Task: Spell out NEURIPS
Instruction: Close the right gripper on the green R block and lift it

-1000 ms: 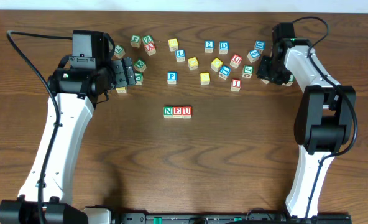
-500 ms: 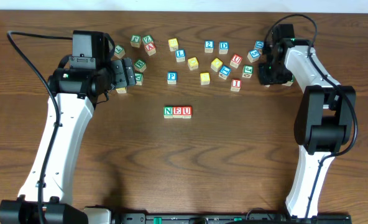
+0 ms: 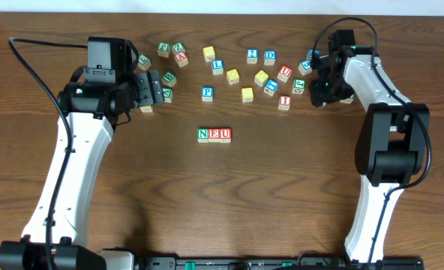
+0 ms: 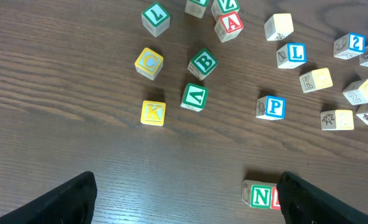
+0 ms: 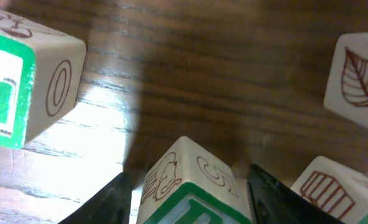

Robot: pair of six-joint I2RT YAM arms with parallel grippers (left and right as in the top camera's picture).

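Table point(image 3: 282, 187): brown wood.

N-E-U row point(image 3: 214, 135): three blocks touching side by side, at mid-table.

Loose blocks point(image 3: 232, 76): scattered in a band at 12 o'clock of the row. P point(image 3: 207, 93) lies at 11 o'clock of the row and I point(image 3: 285, 101) at 2 o'clock.

Left gripper point(image 4: 187, 202): at 10 o'clock of the row, with fingers wide apart and nothing between them.

Right gripper point(image 5: 190, 194): at 2 o'clock of the row, at the band's end. Its fingers point(image 5: 112, 200) flank a tilted green-framed block point(image 5: 184, 177) whose letter is cut off. Cannot tell whether they press it.
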